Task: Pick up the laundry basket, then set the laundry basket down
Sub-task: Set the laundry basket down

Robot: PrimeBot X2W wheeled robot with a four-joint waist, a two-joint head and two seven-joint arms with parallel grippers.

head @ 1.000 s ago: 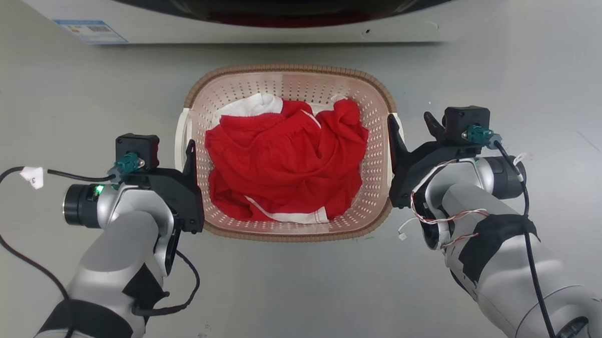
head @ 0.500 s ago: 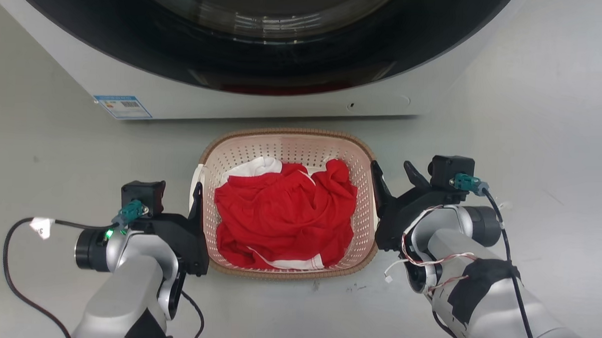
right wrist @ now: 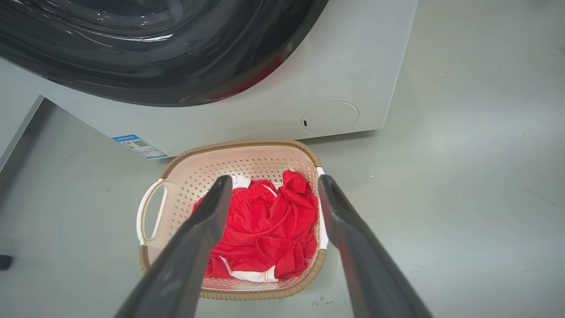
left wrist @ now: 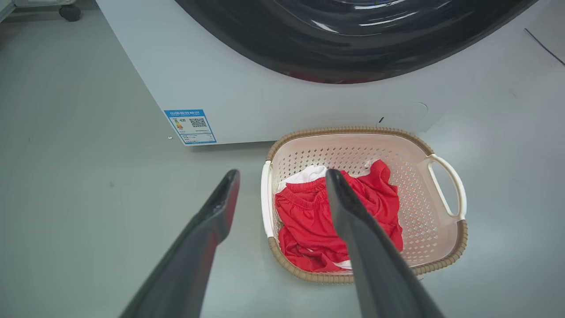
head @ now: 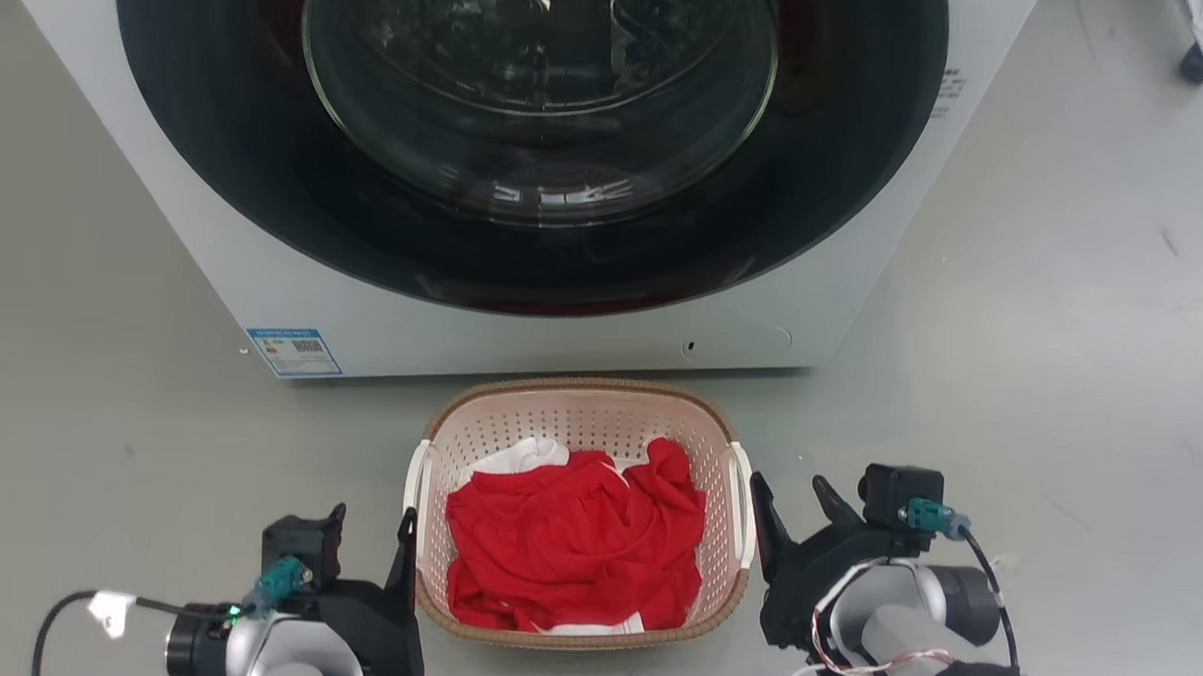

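Observation:
The laundry basket [head: 580,385], pale perforated plastic with a brown woven-look rim, stands on the grey floor just in front of the washer. Red cloth [head: 575,537] with some white fabric fills its bottom. My left gripper [head: 373,520] is open beside the basket's white left handle [head: 417,477], near but not touching it. My right gripper [head: 788,485] is open just outside the right handle [head: 739,503]. In the left wrist view the basket [left wrist: 348,130] lies below the open left gripper [left wrist: 282,174]. In the right wrist view the basket [right wrist: 242,145] lies below the open right gripper [right wrist: 274,179]. Nothing is between either pair of fingers.
A white front-loading washer [head: 863,287] with a dark round glass door stands right behind the basket, a blue label [head: 294,351] low on its front. A caster wheel [head: 1197,59] shows at the far right. Open grey floor lies to both sides.
The head camera has risen, so the washer door fills the top and the basket looks smaller. Both grippers have drawn back from the handles toward the basket's near corners; the basket stays put.

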